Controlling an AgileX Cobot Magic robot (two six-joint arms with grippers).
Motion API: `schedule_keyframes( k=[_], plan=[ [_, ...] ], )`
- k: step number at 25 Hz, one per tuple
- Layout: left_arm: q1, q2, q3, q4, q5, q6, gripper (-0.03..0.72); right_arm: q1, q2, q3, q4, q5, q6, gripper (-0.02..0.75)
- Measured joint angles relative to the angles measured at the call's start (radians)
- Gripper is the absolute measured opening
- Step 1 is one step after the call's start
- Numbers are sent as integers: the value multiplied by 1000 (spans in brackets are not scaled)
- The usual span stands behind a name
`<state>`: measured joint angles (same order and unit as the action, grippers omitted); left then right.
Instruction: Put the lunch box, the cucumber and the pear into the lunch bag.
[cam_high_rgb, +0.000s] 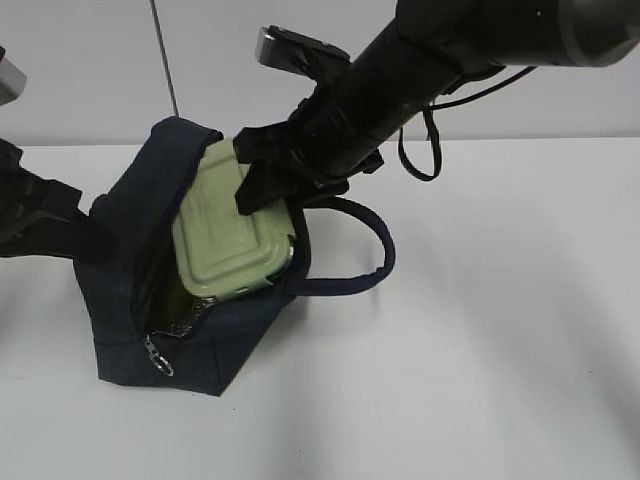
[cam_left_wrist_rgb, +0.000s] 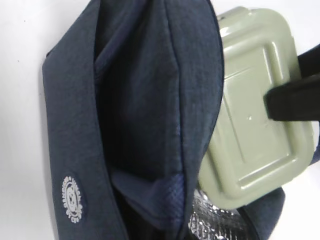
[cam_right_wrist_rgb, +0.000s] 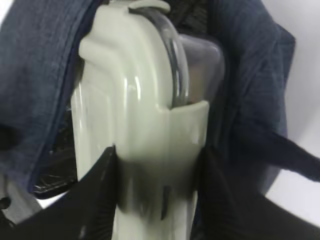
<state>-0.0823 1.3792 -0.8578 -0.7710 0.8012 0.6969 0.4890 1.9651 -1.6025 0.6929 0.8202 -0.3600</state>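
A: Where's the box (cam_high_rgb: 232, 228) from my seat? Half in the bag (cam_high_rgb: 130, 250); its long axis runs tilted into the mouth, lower end down inside, upper end sticking out toward the right arm.

B: And the right fingers (cam_high_rgb: 262, 180)?

A: Partly open but clamped on the box's upper end; the right wrist view shows one dark finger each side of the pale green lid (cam_right_wrist_rgb: 125, 150), glass body (cam_right_wrist_rgb: 200, 65) edge-on between them; so the box lies straight ahead of the fingers, and the push goes along its long axis, down into the bag.

B: The left fingers (cam_high_rgb: 95, 240)?

A: Shut; they seem to be pinching the bag's left wall to hold the mouth wide, though the tips are lost against the dark cloth, so I only think so. The right arm is plainly the nearer to the box.

B: Materials?

A: Lid is smooth glossy plastic with a raised rectangular panel and rounded corners; the body is clear glass, slick; bag is soft navy weave, floppy, with crinkled silver lining (cam_left_wrist_rgb: 210, 220) showing under the box; a zipper ring (cam_high_rgb: 158, 357) hangs at the front corner; handle (cam_high_rgb: 365, 250) loops out onto the white table (cam_high_rgb: 500, 350).

B: Cucumber, pear?

A: Not visible in any view.
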Motion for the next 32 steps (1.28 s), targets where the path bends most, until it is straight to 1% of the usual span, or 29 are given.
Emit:
schedule_keyframes(
  k=[3,8,11,12,14,15,18,24,25,27,32],
  plan=[
    [0,0,0,0,-2,0,-16,23,16,-15,67,-12,-21,326],
    [0,0,0,1,-1,0,-16,95,84,-61,77,-26,-80,330],
    [0,0,0,8,6,0,-16,111,104,-76,80,-26,-120,389],
    [0,0,0,8,6,0,-16,111,104,-81,80,-20,-128,424],
    [0,0,0,1,10,0,-16,109,104,-109,74,18,-137,472],
    [0,0,0,-3,12,0,-16,107,104,-128,69,36,-141,482],
    [-1,0,0,-8,18,0,-16,104,82,-195,7,80,-138,487],
    [-1,0,0,-7,18,0,-16,102,12,-294,-283,113,57,456],
    [-1,0,0,-7,19,0,-16,100,12,-294,-309,123,79,454],
    [-1,0,0,-7,19,0,-16,100,20,-294,-342,152,113,450],
    [-1,0,0,-7,19,0,-16,100,81,-294,-344,186,147,449]
  ],
)
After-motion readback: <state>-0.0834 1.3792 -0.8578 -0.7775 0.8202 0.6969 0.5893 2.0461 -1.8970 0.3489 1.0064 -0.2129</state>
